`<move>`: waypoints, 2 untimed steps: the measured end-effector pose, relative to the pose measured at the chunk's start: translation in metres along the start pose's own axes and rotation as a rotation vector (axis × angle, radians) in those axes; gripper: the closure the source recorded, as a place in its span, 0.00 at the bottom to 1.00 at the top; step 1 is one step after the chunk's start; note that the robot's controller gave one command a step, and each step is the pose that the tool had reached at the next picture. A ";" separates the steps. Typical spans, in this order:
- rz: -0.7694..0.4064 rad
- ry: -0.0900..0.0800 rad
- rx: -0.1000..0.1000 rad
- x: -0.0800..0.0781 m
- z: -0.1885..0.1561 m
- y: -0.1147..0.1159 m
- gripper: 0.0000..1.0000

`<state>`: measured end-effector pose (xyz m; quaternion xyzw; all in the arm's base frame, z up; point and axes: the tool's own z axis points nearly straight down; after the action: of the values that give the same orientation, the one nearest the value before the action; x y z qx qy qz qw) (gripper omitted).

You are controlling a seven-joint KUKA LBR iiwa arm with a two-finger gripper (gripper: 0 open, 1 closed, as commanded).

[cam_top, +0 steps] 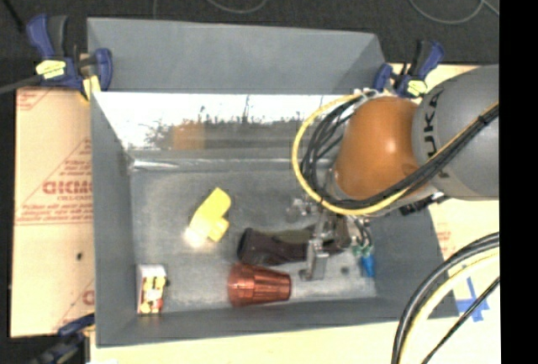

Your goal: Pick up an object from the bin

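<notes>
The end effector (324,246) hangs just right of the dark brown object (267,246), whose long axis runs left-right; open or closed, I cannot tell.

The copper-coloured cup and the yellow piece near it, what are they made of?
Copper-coloured cup: metal or metallic-coated plastic, judging by its ribbed sheen; I cannot tell which. Yellow piece: probably moulded plastic, evenly coloured, smooth and matt.

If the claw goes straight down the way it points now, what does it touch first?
Probably the right end of the dark brown object lying mid-bin, just beside the claw. Depth is unclear, so it might instead reach the bin floor next to it.
</notes>
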<state>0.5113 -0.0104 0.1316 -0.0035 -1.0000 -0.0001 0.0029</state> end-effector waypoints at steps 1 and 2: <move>0.000 -0.008 0.000 -0.002 -0.004 0.000 0.00; -0.165 -0.010 0.001 -0.010 0.007 0.001 0.00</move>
<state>0.5213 -0.0093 0.1244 0.0788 -0.9969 0.0004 -0.0023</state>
